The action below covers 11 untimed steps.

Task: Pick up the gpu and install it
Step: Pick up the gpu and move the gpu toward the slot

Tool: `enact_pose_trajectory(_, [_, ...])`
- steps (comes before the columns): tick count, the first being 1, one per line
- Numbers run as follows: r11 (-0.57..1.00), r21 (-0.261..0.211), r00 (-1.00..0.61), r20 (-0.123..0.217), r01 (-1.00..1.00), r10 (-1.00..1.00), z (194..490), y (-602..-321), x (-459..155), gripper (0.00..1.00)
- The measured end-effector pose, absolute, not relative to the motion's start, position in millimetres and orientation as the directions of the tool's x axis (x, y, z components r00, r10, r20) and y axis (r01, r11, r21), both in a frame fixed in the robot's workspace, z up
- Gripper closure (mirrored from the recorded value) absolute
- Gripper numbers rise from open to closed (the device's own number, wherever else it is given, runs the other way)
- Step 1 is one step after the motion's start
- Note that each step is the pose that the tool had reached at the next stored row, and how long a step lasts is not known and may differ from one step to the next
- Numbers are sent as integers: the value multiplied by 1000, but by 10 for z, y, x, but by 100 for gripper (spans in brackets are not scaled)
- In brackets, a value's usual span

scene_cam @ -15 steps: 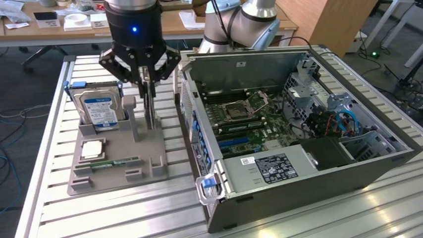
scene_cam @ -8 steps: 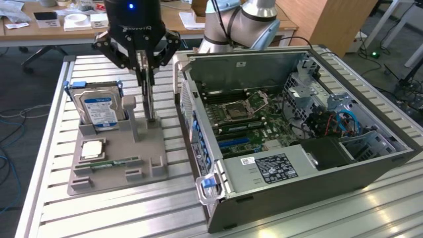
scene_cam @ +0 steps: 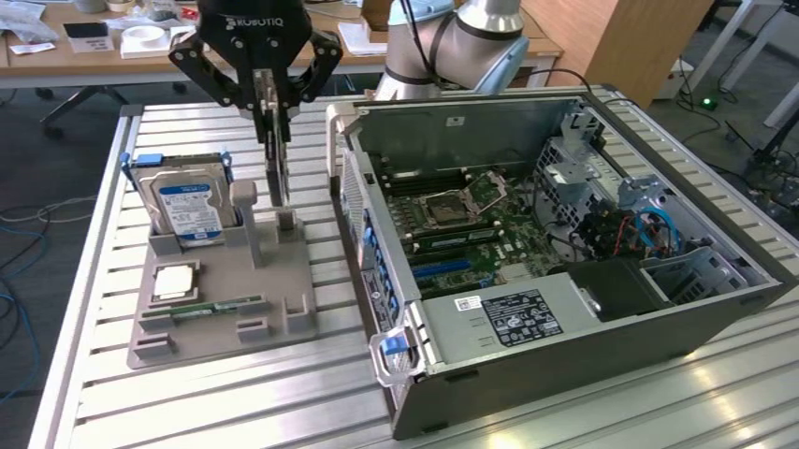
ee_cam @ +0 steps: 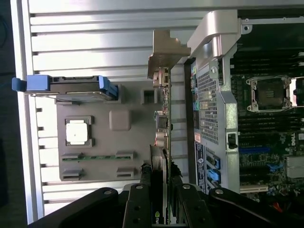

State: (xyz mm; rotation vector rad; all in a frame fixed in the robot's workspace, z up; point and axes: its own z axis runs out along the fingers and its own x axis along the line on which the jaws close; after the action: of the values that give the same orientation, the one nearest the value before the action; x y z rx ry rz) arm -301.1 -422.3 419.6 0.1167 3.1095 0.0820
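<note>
The gpu [scene_cam: 280, 168] stands on edge, thin and upright, over the grey parts holder [scene_cam: 212, 332] on the exterior view's left. My gripper [scene_cam: 272, 117] comes down from above and is shut on the card's upper edge. The card's lower edge sits just at the holder's upright slot post [scene_cam: 288, 224]; I cannot tell if it is clear of it. In the wrist view the gpu [ee_cam: 164, 118] runs edge-on away from my gripper [ee_cam: 161, 185], with its silver end bracket [ee_cam: 164, 50] at the far end. The open computer case [scene_cam: 699, 309] lies beside it on the exterior view's right.
The holder also carries a hard drive [scene_cam: 187, 201] in a blue frame, a square processor [scene_cam: 175, 281] and a green memory stick [scene_cam: 219, 307]. Inside the case lies the motherboard [scene_cam: 462, 220] with blue slots [scene_cam: 443, 269]. The case's silver side wall [ee_cam: 211, 95] stands close to the card.
</note>
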Motion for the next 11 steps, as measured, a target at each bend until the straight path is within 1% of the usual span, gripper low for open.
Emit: enact_pose_trajectory(11, [996, 55, -997, -27, 74, 76, 4205, -4223, -2994, 74])
